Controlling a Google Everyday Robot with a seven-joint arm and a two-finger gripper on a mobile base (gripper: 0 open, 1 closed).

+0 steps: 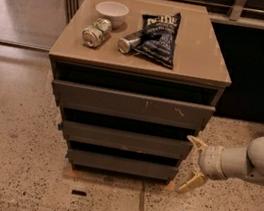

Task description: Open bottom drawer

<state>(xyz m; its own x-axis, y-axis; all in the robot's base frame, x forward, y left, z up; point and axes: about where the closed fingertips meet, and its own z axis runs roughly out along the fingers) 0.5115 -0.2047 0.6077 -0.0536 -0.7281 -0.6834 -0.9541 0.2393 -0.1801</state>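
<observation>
Gripper: the gripper is low at the right side of the cabinet, level with its 2 lower drawers.
Fingers: 2 pale yellow fingers are spread wide, one above the other, with nothing between them.
Contact: the upper tip is just beside the cabinet's right edge; it is not possible to tell whether it touches.
Bottom drawer: the bottom drawer is the lowest of 3 in the cabinet. Its front is plain dark grey with no handle, and there is a dark gap above it.
Cabinet top: a white bowl, 2 lying cans and a dark chip bag.
</observation>
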